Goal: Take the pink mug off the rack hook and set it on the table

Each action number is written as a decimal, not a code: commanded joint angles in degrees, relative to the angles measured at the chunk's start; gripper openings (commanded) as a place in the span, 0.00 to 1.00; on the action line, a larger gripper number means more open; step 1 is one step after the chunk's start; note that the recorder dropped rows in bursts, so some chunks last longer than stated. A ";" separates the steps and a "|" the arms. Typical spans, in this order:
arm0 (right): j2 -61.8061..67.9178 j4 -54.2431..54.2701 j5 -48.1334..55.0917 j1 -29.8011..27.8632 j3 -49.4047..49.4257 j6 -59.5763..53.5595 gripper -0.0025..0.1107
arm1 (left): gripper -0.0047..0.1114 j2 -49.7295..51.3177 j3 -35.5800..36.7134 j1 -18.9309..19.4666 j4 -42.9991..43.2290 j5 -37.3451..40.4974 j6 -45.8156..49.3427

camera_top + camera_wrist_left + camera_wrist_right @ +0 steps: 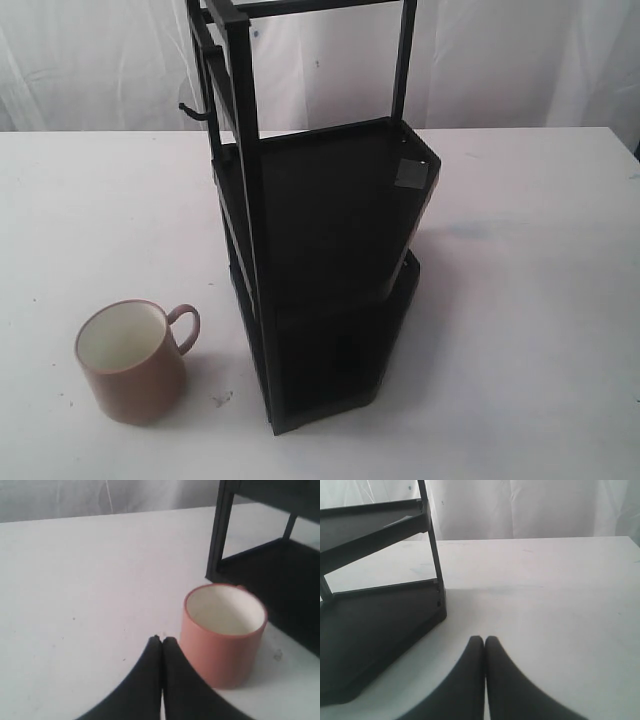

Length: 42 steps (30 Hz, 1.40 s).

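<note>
The mug (130, 360) stands upright on the worktop (520, 300), near the foot of the rack (330, 260); the hook (192, 110) above is bare, so the task looks done. It appears to be glazed ceramic: stiff, fairly heavy for its size, slick, and likely to chip if knocked. The best hold is probably across the rim wall, or the handle (185, 325), which faces the rack. The left gripper (162, 640) sits just beside the mug, pressed together and empty. The right gripper (484, 639) is likewise closed on nothing. The rack post crowds the handle side.
</note>
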 commanded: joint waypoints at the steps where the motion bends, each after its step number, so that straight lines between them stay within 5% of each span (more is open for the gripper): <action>1: -0.35 0.00 -0.28 -0.52 0.31 -0.24 0.02 | 0.04 -0.54 1.38 0.44 3.70 1.09 -0.30; 42: -0.35 0.00 -0.39 -0.52 0.31 -0.24 0.02 | 0.04 -0.54 1.38 0.44 3.81 2.97 0.15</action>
